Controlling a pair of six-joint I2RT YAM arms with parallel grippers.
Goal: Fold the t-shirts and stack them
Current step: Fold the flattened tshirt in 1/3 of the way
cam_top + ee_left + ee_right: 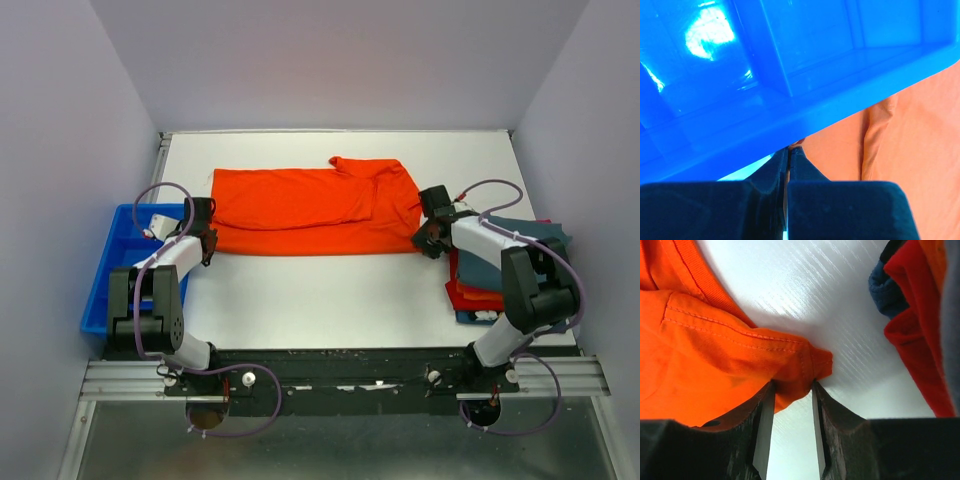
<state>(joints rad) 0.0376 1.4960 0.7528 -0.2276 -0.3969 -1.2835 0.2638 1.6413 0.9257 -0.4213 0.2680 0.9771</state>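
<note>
Orange shirt (pixel 310 212): spread flat across the back half of the worktop (pixel 330 300), its right part folded over.
Right tool (pixel 792 390): jaws apart, the shirt's stitched lower right corner between the tips.
Left tool (pixel 788 150): closed tight at the shirt's left edge; a grip on cloth cannot be told.
Stack (pixel 510 260): folded shirts at the right edge, teal on top, red and blue below.
Bin (pixel 100 290): blue, left of the worktop, beside the left arm.
Room: white worktop, pale walls (pixel 60 150).
Left wrist view only: a divider inside the bin.
</note>
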